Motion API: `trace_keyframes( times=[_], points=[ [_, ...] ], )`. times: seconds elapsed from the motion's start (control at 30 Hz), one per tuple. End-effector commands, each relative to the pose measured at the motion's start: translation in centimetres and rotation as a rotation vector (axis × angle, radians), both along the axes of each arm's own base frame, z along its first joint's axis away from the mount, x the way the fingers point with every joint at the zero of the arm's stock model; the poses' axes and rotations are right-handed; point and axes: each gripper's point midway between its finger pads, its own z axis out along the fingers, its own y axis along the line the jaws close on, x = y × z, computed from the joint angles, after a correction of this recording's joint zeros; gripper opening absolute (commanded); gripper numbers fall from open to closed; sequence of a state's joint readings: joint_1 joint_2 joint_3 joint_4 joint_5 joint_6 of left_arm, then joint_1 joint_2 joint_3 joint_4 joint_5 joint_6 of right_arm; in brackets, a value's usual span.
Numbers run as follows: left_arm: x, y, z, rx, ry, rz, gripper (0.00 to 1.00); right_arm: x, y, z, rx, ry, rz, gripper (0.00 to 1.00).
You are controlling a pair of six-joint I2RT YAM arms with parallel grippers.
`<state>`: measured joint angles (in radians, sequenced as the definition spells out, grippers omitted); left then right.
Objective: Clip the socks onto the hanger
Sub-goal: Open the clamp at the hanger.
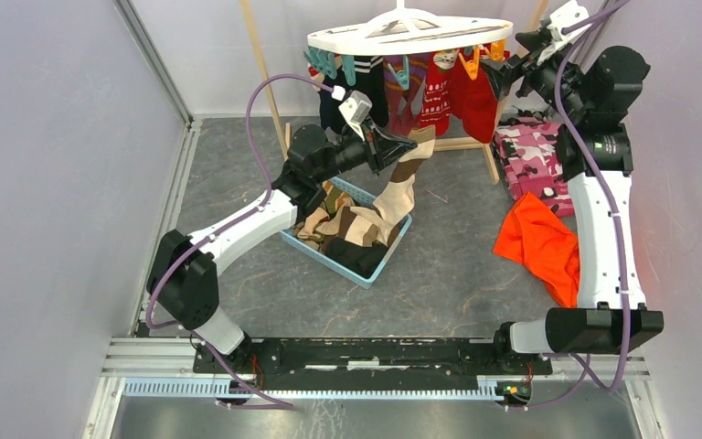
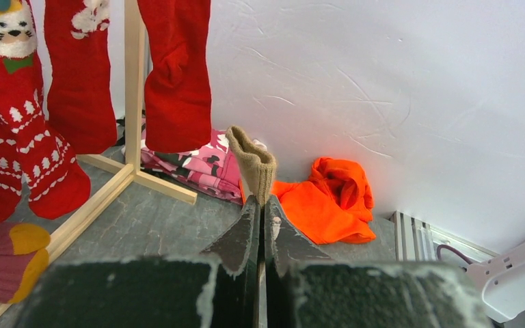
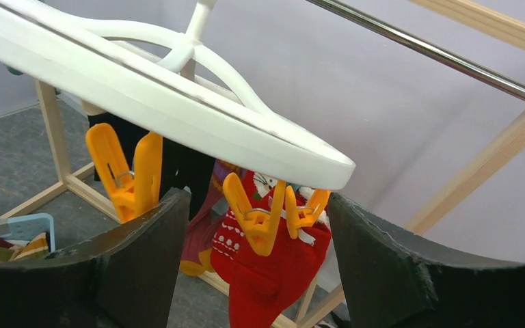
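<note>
At the table's [image 1: 475, 274] far edge some socks [image 1: 439, 91] are clipped to the hanger [image 1: 402, 32], a striped sock [image 1: 402, 187] is pinched by the left fingers [image 2: 236, 242], the right fingers [image 3: 143, 253] are spread open, more are left unclipped.

Hanger [image 3: 178, 113]: white plastic, smooth, slight sheen. Clips [image 3: 137, 195]: glossy orange and teal plastic. Socks [image 2: 178, 75]: soft knitted cloth, matt. Rack [image 2: 133, 68]: bare pale wood. Rod [image 3: 437, 53]: polished metal. Table [image 1: 475, 274]: grey, matt, stone-veined.

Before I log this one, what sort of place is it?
Probably a walled robot test cell dressed as a laundry corner, not a home: plain white panels on three sides, aluminium framing at the arm bases, and a hanger of socks near a blue basket.
</note>
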<state>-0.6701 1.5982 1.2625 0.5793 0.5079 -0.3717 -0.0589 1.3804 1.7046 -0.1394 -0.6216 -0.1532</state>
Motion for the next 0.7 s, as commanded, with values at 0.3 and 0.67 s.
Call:
trace_keyframes(
  times=[0.3, 0.67],
  points=[
    [-1.8, 0.3, 3.2, -0.069, -0.049, -0.026, 0.02, 1.1, 0.0, 1.3, 0.001, -0.015, -0.128, 0.78],
    [-2.0, 0.1, 3.3, -0.073, -0.05, -0.028, 0.02, 1.9, 1.0, 1.4, 0.079, 0.009, -0.149, 0.72]
  ],
)
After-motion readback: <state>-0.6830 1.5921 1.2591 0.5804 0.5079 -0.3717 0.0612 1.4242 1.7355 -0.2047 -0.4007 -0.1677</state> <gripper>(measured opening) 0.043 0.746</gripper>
